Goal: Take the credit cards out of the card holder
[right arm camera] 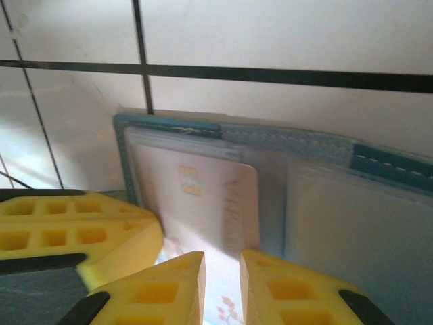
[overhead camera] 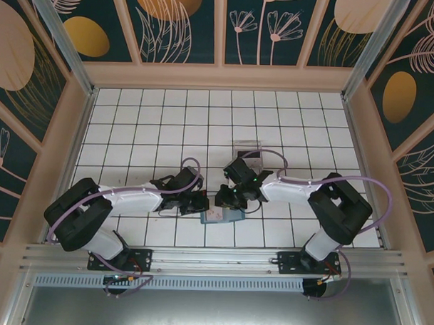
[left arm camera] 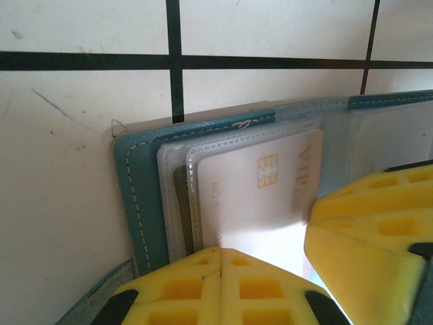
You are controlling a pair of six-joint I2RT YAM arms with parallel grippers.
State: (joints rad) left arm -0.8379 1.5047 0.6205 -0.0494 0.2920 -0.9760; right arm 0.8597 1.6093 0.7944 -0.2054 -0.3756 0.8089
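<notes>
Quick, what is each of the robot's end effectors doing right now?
Left end effector: closed at the white card's edge; whether it grips the card cannot be told.
Right end effector: open, holding nothing.

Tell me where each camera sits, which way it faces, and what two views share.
Top external: above and behind the bases, looking down on the tiled table; left arm and right arm meet over the card holder.
Left wrist: low, looking past its shut yellow jaws at the white card in the card holder.
Right wrist: low, close to the card holder, its jaws slightly parted.
Both wrist views share the white card and the other arm's jaws.
</notes>
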